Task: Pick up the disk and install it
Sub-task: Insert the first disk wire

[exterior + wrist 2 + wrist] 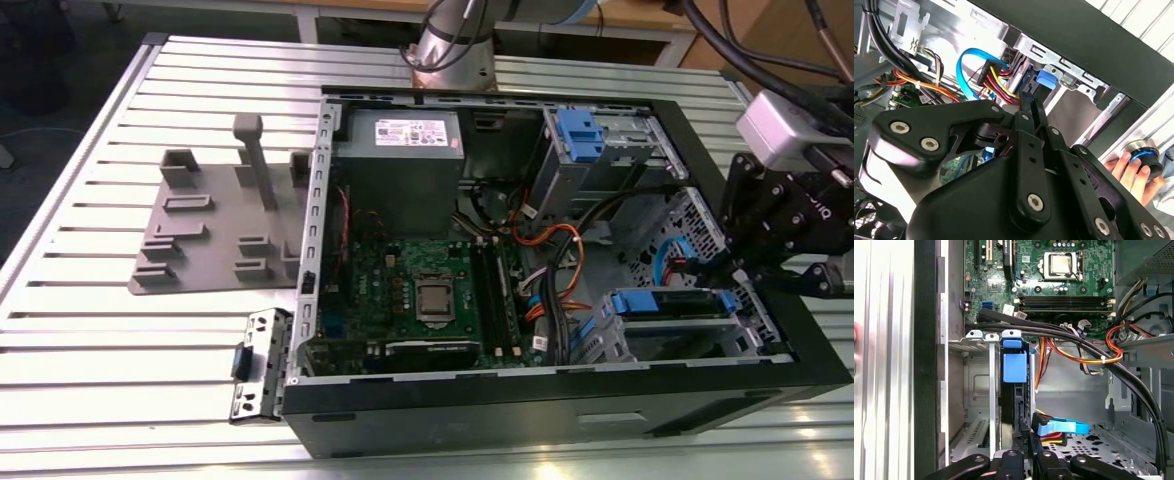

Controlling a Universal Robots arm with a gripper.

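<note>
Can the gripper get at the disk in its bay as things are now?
Probably yes. The gripper hangs at the open side of the case, right by the disk in its bay. In the first wrist view the disk lies straight ahead; only cables cross nearby.

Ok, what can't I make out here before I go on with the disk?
- Gripper fingertips: hard to make out. They are nearly shut.
- Disk: in the exterior view its face is hidden inside the bay; whether it is fully seated cannot be told.
- Hand: cut off by the frame's edge.
</note>
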